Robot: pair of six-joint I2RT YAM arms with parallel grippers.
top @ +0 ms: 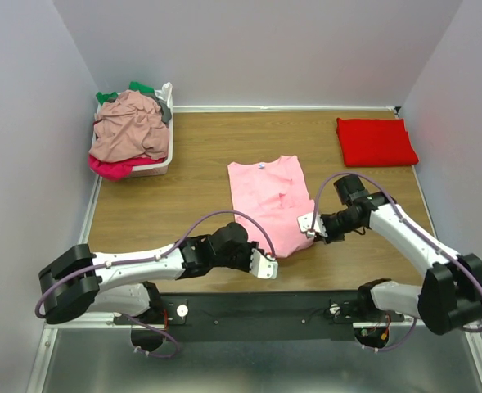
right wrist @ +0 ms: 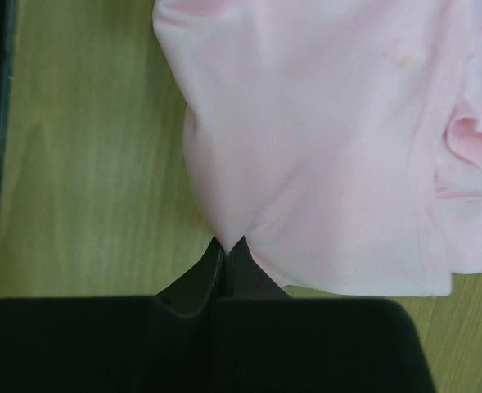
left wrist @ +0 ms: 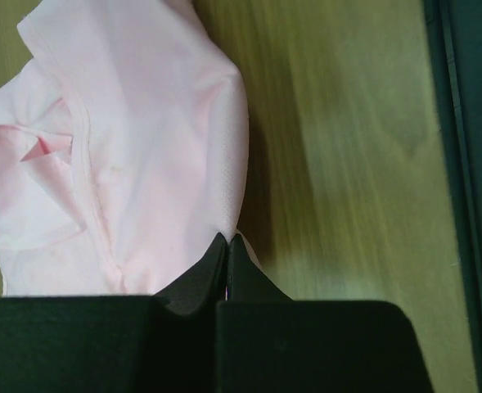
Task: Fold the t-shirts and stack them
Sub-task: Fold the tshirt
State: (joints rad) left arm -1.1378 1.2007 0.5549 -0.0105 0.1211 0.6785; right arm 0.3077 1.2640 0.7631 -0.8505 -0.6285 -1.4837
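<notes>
A light pink t-shirt (top: 265,201) lies partly folded on the middle of the wooden table (top: 167,213). My left gripper (top: 267,266) is shut on the shirt's near corner; in the left wrist view the fingertips (left wrist: 227,239) pinch the pink cloth (left wrist: 142,147). At the shirt's right edge my right gripper (top: 308,225) is shut as well, and its wrist view shows the pink fabric (right wrist: 331,147) drawn into the closed tips (right wrist: 231,242). A folded bright red t-shirt (top: 376,141) rests at the back right.
A white basket (top: 165,160) at the back left holds a heap of shirts: dusty rose (top: 130,131) on top, magenta (top: 110,168) below, green (top: 138,88) behind. Walls enclose the table on three sides. A dark rail (top: 249,309) runs along the near edge.
</notes>
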